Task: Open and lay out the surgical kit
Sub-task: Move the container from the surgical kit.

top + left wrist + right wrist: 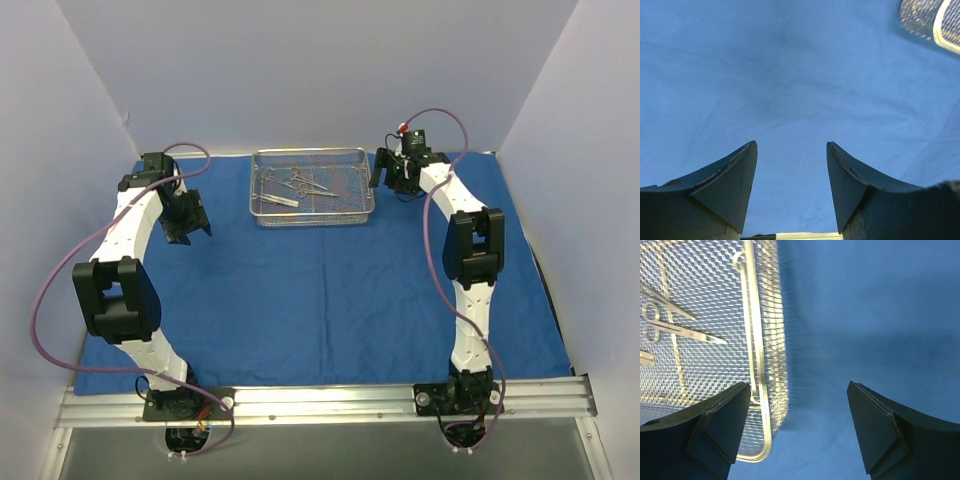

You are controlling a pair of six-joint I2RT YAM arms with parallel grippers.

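Note:
The royal-blue cloth wrap point(320, 290) lies spread flat over the table. The silver wire-mesh tray point(364, 200) stands on it at the back middle, with steel scissor-like instruments point(295, 182) lying inside. My left gripper point(190, 228) is open and empty over bare cloth point(790, 100), left of the tray; a tray corner point(935, 20) shows at its upper right. My right gripper point(385, 172) is open and empty, hovering over the tray's right end wall point(771, 335). Scissors point(675, 327) show inside the tray in the right wrist view.
White walls enclose the table on three sides. The cloth's front edge point(330, 378) ends just before the metal rail point(330, 400) that carries both arm bases. Purple cables loop from each arm.

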